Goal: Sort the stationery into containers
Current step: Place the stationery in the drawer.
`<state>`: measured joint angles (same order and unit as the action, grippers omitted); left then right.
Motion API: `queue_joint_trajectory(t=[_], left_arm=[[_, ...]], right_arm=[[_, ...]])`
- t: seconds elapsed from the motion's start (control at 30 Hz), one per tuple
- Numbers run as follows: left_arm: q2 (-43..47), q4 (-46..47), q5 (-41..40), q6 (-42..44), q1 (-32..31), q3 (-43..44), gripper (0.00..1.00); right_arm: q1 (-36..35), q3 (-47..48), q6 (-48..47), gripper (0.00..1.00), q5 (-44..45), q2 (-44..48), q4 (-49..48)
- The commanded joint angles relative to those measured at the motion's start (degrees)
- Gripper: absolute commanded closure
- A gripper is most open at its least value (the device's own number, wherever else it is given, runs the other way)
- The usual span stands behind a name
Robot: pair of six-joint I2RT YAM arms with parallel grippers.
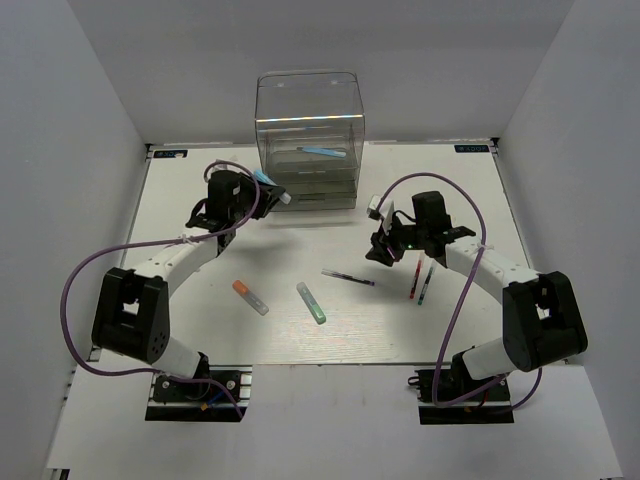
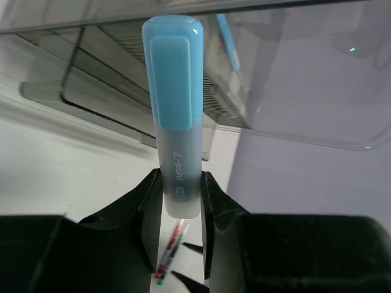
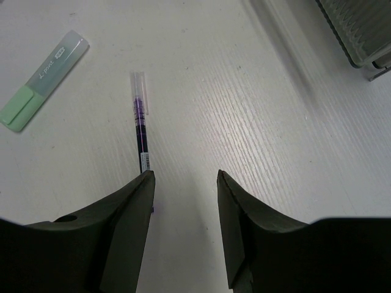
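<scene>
One marker is in hand right now: your left gripper (image 2: 181, 195) is pinched narrowly on the clear tail end of the light blue highlighter (image 2: 174, 91), whose cap points at the drawer unit (image 1: 308, 130) from just beside its front left corner. Because the grip sits at the very end of the barrel, most of the highlighter sticks out past the fingers and will likely pivot if the cap bumps a drawer front, so approach slowly and square to the unit. From the wrist view you cannot tell which drawer is pulled out far enough, so check that before committing. Bring the cap over the tray's lip, carry the whole barrel inside, and only then let go; a blue pen (image 1: 325, 152) already lies in an upper drawer. Your right gripper (image 3: 184, 177) stands part open and empty in front of the unit's right side, hovering by the thin dark pen (image 3: 140, 131); hold it clear. Waiting in front of the unit are the green-capped highlighter (image 1: 311, 302), orange-capped marker (image 1: 250, 297), red pen (image 1: 414, 279) and teal pen (image 1: 427, 283).
</scene>
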<state>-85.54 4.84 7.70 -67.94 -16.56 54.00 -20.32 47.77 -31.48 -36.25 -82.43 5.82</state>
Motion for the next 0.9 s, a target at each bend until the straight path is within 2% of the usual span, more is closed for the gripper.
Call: queue_joint_trajectory(t=[0.0,0.27,0.37,0.67,0.87], left_arm=[[0.99,5.27,-3.03,-7.80,-1.37,0.49,1.00],[-2.08,-3.76,-12.26,-24.32,-5.06,6.29,1.00],[-4.37,-4.31,-14.03,-28.10,-6.56,8.32,1.00],[-12.28,-4.93,-17.63,-33.48,-8.84,15.25,1.00],[-16.50,-13.44,-19.83,-33.48,-9.37,23.42,1.00]], right_arm=[[-0.43,0.39,0.46,0.48,-1.11,0.61,-1.87],[-0.87,0.40,0.55,0.48,-1.02,0.78,-1.96],[-0.95,0.13,0.55,0.48,-0.93,0.96,-2.22],[-0.78,-1.18,0.46,0.48,-0.66,2.28,-2.22],[-0.95,-1.71,0.55,0.48,-0.49,2.63,-2.75]])
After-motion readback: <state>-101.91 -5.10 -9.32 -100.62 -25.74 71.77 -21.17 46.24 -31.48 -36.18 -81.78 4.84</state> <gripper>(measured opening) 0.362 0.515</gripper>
